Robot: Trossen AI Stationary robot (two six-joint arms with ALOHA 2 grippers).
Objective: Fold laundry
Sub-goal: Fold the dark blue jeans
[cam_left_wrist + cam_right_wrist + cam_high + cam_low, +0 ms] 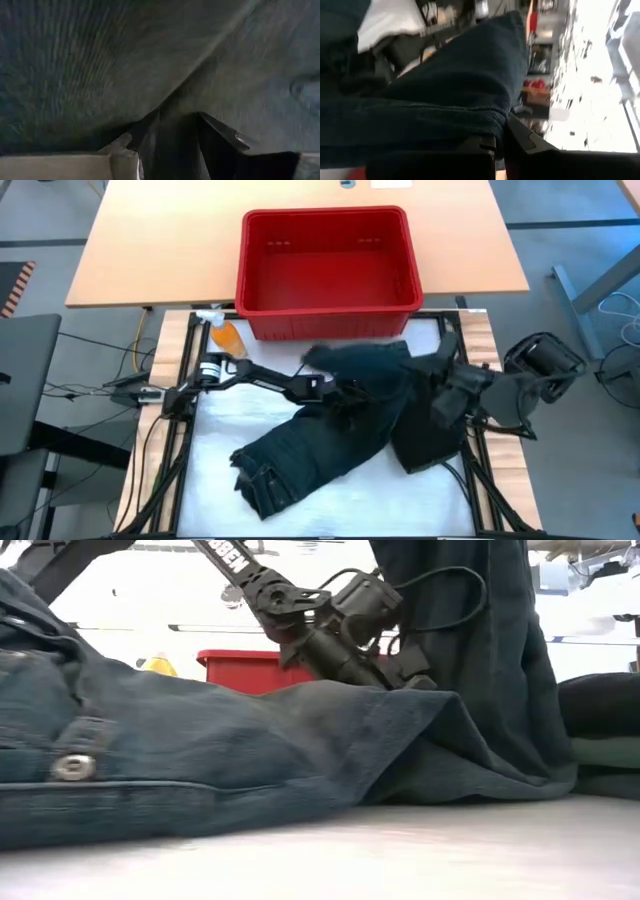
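I had the left gripper clamped on a fold of the dark jeans, which lay spread over the white table in front of the red basket. My right gripper was pinched shut on the jeans' far edge, lifting it above the table's right side.

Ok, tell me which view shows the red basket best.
The high view: the whole red basket shows from above, open side up, beyond the jeans. The low view catches only a strip of its wall behind the denim. Neither wrist view clearly shows it.
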